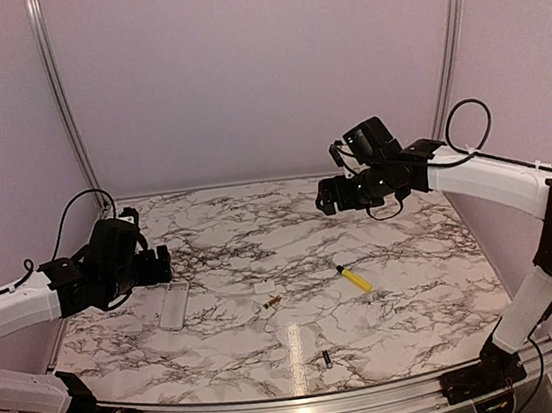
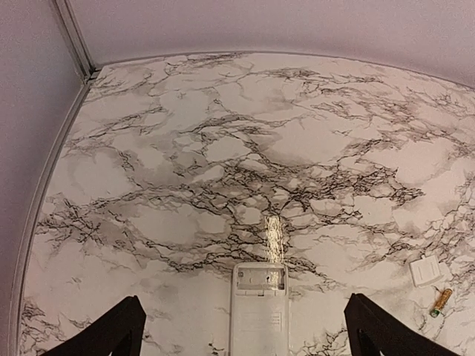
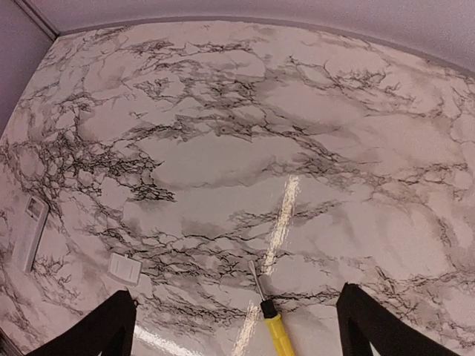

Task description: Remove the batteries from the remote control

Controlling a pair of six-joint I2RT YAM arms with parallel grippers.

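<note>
Two batteries are lying out on the marble table (image 1: 418,300) right now: a brassy battery (image 1: 273,302) is sitting just off centre, with a small white cover (image 1: 265,286) just beside it at its 12 o'clock, and a darker battery (image 1: 327,359) is resting down at 6 o'clock near the front edge. The remote control (image 1: 173,306) is lying flat over at 9 o'clock, and from the left wrist its battery recess (image 2: 260,278) is looking empty to me. The left gripper (image 1: 157,264) is hovering near the remote's far end, fingers spread wide and gripping nothing. The right gripper (image 1: 325,197) is hanging high toward 1 o'clock, fingers gaping too, with nothing between them. The yellow screwdriver (image 1: 354,277) is lying on the table below, at 3 o'clock of centre. I'm judging the unloading as good as done, so the step in hand is clearing away cleanly: rising straight up, keeping the fingers apart and well above the screwdriver, and staying off those round batteries, which are looking ready to roll at any nudge.
</note>
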